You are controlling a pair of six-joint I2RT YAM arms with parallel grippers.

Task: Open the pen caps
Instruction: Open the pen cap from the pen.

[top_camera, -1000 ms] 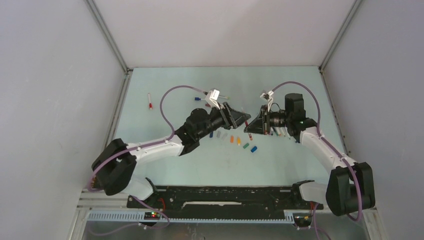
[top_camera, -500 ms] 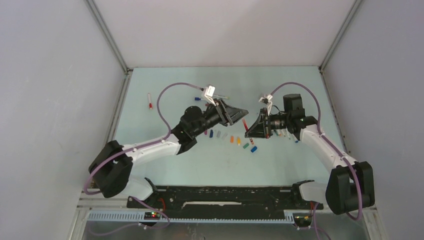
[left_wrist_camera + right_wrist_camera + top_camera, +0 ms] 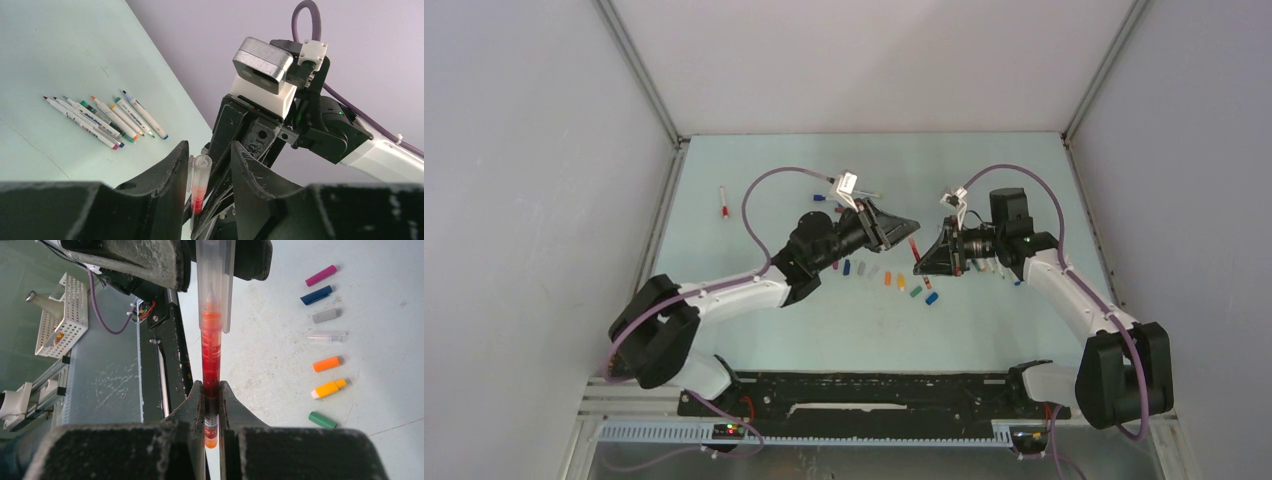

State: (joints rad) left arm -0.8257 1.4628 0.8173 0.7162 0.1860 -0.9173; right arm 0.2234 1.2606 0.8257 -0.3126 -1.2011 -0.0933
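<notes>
My right gripper (image 3: 211,392) clamps the red pen (image 3: 211,347) by its barrel. My left gripper (image 3: 210,150) holds its jaws apart around the clear cap (image 3: 201,165). It is light, stiff, slippery plastic, I think, so I should pinch the cap's middle.

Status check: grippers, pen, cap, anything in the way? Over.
Right gripper shut on slim red-inked marker pen. Left gripper open, fingers flanking its clear plastic cap, cap on. Nothing in the way.
</notes>
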